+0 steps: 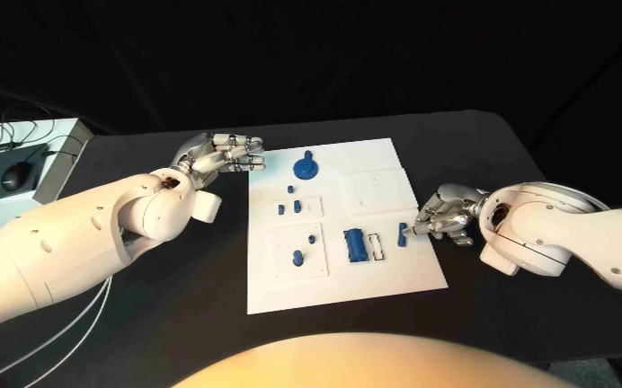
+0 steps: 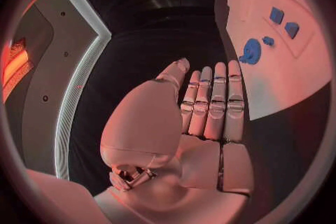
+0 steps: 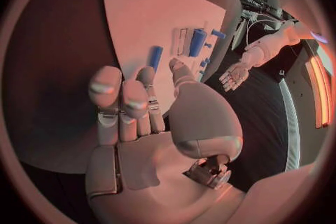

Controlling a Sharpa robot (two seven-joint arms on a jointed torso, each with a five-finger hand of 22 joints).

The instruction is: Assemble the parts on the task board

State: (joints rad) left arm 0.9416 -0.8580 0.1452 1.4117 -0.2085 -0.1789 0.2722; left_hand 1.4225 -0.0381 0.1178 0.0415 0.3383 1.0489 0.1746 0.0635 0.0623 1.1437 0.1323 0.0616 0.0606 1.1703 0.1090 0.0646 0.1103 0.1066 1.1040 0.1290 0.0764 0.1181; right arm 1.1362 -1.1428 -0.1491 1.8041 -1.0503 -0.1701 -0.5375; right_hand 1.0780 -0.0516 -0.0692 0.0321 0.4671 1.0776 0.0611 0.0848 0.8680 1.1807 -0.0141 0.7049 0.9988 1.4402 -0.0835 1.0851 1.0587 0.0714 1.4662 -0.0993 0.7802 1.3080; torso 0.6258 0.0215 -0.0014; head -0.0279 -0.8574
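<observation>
Assembly barely begun: some blue parts (image 1: 354, 243) loose across the task board (image 1: 376, 159), round part (image 1: 306, 169) near its far edge; left hand (image 1: 220, 156) and right hand (image 1: 440, 215) empty, fingers apart, beside its side edges.

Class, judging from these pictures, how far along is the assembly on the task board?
Barely begun. Some blue parts, such as the round part, lie loose on the task board. The left hand and right hand hold nothing, so some seating remains.
</observation>
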